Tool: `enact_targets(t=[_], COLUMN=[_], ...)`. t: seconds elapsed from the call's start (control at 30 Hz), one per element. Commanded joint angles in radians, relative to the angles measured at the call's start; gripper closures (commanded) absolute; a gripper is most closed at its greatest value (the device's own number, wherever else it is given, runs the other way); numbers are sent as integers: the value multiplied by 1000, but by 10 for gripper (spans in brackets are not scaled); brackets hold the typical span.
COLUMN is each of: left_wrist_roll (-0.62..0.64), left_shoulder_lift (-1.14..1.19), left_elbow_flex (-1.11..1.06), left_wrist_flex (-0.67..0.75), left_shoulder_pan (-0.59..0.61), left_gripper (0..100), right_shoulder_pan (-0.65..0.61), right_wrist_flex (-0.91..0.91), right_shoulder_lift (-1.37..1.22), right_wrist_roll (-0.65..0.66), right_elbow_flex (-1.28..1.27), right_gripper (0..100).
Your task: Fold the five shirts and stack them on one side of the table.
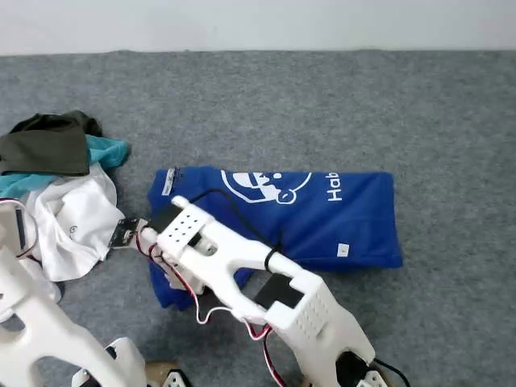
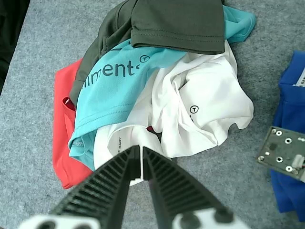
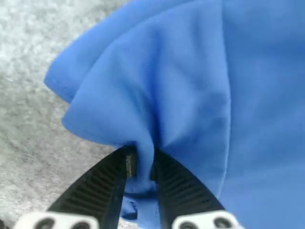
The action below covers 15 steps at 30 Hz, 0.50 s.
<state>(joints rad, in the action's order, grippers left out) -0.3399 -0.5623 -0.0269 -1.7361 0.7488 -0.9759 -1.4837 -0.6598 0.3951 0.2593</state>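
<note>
A blue shirt (image 1: 339, 218) with white print lies partly folded in the middle of the grey table. My right gripper (image 3: 141, 155) is at its near-left corner, shut on a bunched fold of the blue shirt (image 3: 200, 95). At the table's left edge, several shirts lie in a heap: a dark green shirt (image 2: 176, 24) on top, a teal shirt (image 2: 109, 90), a white shirt (image 2: 200, 109) and a red shirt (image 2: 62, 124) underneath. My left gripper (image 2: 141, 152) hangs shut high above the near edge of the white shirt, holding nothing that I can see.
The right arm (image 1: 242, 266) stretches from the near edge across the blue shirt's near-left part. The left arm's white body (image 1: 32, 322) stands at the near left. Bare grey table (image 1: 451, 121) stretches to the right and far side.
</note>
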Motion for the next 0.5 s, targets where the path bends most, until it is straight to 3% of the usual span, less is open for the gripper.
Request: enact_targets(t=[0.0,0.2,0.47], left_wrist_roll=[-8,-9,-9], left_shoulder_lift=[-21,-21,-20], left_elbow_flex=[5,5,5], left_wrist_flex=[12,14,14], left_shoulder_pan=[6,2,2], left_gripper=[982,982,982], right_shoulder_pan=[27,91,200], right_wrist_flex=[-70,-214,-225], right_shoulder_lift=[-28,-30,-41], right_wrist_roll=[37,84,157], right_elbow_flex=[109,342,460], right_gripper=[988,988,988])
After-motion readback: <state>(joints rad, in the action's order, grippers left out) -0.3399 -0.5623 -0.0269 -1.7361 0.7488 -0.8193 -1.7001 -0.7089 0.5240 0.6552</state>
